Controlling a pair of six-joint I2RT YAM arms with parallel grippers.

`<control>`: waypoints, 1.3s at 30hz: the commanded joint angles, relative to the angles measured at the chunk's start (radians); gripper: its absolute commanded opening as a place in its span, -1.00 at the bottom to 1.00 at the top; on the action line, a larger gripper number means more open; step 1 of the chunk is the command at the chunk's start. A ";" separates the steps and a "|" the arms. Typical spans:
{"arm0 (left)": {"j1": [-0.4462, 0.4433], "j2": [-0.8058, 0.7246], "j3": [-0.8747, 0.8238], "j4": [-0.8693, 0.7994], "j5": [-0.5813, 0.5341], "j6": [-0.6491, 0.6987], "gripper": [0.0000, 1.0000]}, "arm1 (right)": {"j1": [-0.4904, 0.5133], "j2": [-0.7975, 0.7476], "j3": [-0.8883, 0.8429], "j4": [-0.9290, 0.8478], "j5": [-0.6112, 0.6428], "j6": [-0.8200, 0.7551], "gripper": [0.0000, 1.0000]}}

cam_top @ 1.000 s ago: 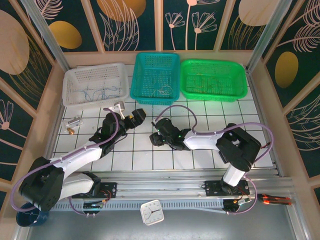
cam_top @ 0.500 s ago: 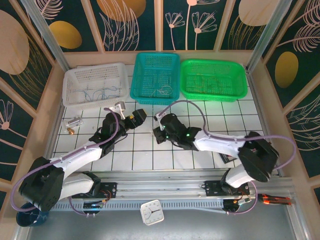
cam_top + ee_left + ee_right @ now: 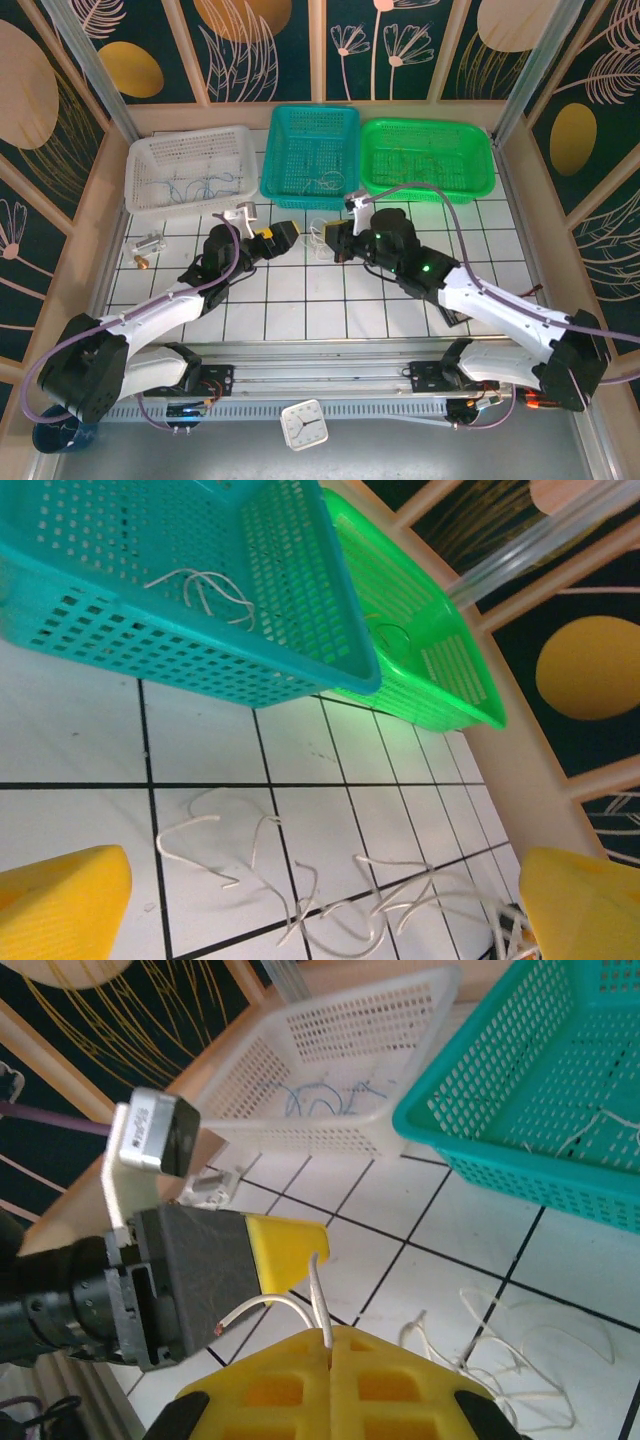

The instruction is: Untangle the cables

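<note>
Whitish cables [image 3: 318,236] lie in a loose tangle on the white grid table, between my two grippers. In the left wrist view these curly cables [image 3: 330,900] lie on the tiles between my left gripper's [image 3: 320,920] wide-open yellow fingers [image 3: 60,900]. My right gripper [image 3: 330,1345] is shut on one white cable [image 3: 318,1295], whose two ends stick up out of the closed jaws. Its other strands [image 3: 520,1350] trail on the table to the right. The left gripper [image 3: 285,235] and right gripper [image 3: 335,243] face each other closely.
Three baskets stand along the far edge: a white basket [image 3: 180,207] with bluish wires [image 3: 325,1095], a teal basket [image 3: 305,198] holding whitish wires [image 3: 205,588], and a green basket [image 3: 425,196]. A small metal part [image 3: 148,245] lies at the left.
My right arm has stretched out and swung its gripper farther from the bases, toward the teal basket, and shut on a white cable. The left gripper has shifted slightly right, still open.
</note>
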 commanded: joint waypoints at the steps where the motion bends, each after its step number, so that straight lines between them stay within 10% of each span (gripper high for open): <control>1: 0.000 -0.008 0.023 0.066 0.079 0.071 0.98 | -0.022 -0.033 0.044 0.006 -0.061 0.032 -1.00; 30: -0.067 0.082 0.099 0.154 0.324 0.343 0.91 | -0.028 -0.001 0.072 0.045 -0.135 0.081 -1.00; 39: -0.074 0.205 0.171 0.196 0.323 0.340 0.49 | -0.017 -0.025 0.107 0.090 -0.186 0.122 -1.00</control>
